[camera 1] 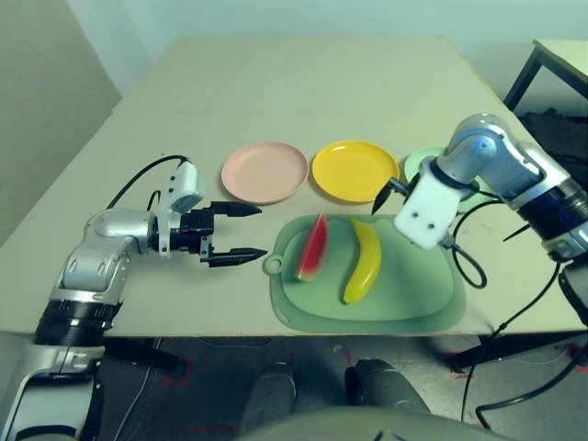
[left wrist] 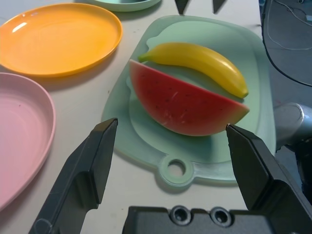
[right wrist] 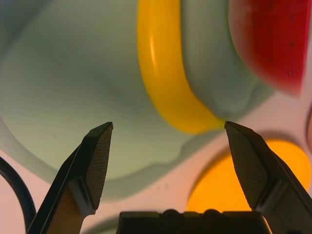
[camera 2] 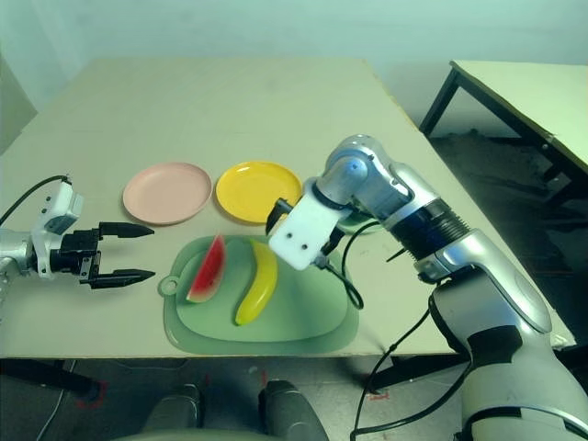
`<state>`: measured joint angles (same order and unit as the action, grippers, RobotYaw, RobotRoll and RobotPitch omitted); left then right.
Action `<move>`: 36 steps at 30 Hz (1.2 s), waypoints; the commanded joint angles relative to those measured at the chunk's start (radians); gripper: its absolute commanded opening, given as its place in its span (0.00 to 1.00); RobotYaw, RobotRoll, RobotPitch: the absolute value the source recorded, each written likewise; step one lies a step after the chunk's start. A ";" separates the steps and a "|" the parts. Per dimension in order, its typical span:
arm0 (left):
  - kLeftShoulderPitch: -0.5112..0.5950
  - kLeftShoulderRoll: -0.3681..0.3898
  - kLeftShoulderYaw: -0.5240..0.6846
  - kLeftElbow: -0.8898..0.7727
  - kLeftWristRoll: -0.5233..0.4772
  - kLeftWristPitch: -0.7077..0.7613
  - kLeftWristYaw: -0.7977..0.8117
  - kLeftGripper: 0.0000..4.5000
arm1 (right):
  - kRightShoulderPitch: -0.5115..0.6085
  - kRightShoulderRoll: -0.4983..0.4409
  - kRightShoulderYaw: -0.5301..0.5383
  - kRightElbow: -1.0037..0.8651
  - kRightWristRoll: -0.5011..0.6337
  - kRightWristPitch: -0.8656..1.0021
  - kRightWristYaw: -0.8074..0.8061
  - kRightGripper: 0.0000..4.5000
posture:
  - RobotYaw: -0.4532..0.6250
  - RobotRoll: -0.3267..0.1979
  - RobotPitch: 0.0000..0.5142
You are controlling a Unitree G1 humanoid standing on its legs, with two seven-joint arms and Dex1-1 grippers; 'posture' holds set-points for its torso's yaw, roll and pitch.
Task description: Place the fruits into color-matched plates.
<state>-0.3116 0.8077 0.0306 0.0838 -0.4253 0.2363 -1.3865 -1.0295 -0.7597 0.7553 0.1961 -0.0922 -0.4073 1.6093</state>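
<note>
Head views: three round shallow plastic plates are sitting in a row on the beige table (camera 1: 276,83): pale pink plate (camera 1: 265,172) on the left, bright yellow plate (camera 1: 355,170) in the middle, mint green plate (camera 1: 419,165) on the right, largely hidden behind the right arm. Nearer the robot, a large pale green rounded-rectangle mat with a ring tab (camera 1: 404,303) is lying flat. Red watermelon wedge with green rind (camera 1: 313,247) and curved yellow toy banana (camera 1: 363,261) are resting side by side on it, wedge to the left. Left gripper (camera 1: 241,233) is hovering left of the mat's tab, pointing toward it, black fingers spread wide and holding nothing. Right gripper (camera 2: 273,220) is hanging over the mat's far edge beside the banana, pointing steeply down.

Left wrist view: wide-spread fingers (left wrist: 90,168) are framing the watermelon wedge, which is sitting apart from them on the mat, banana just behind it, pink and yellow plates off to one side.

Right wrist view: right fingers (right wrist: 95,163) are standing wide apart and empty above the mat, with the banana, the watermelon wedge and part of the yellow plate below.
</note>
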 commanded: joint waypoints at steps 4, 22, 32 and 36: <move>0.005 0.013 0.001 -0.009 -0.002 0.002 -0.010 1.00 | 0.053 0.043 0.039 -0.013 -0.035 0.019 0.005 0.99 | 0.41 0.62 0.13; 0.046 0.019 0.015 -0.044 -0.008 0.001 0.014 1.00 | 0.072 0.085 0.100 0.153 -0.135 -0.049 0.005 0.85 | 0.43 0.62 0.14; 0.010 -0.017 0.043 -0.025 -0.056 0.065 0.072 1.00 | -0.042 0.089 0.048 0.285 -0.079 -0.005 0.005 0.37 | 0.42 0.62 0.13; -0.015 -0.020 0.039 -0.006 -0.051 0.115 0.116 1.00 | -0.151 0.162 -0.018 0.466 -0.107 -0.008 -0.005 0.37 | 0.42 0.62 0.12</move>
<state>-0.3202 0.7894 0.0674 0.0648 -0.4770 0.3230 -1.2883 -1.1403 -0.6128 0.7758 0.5954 -0.1906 -0.4144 1.6105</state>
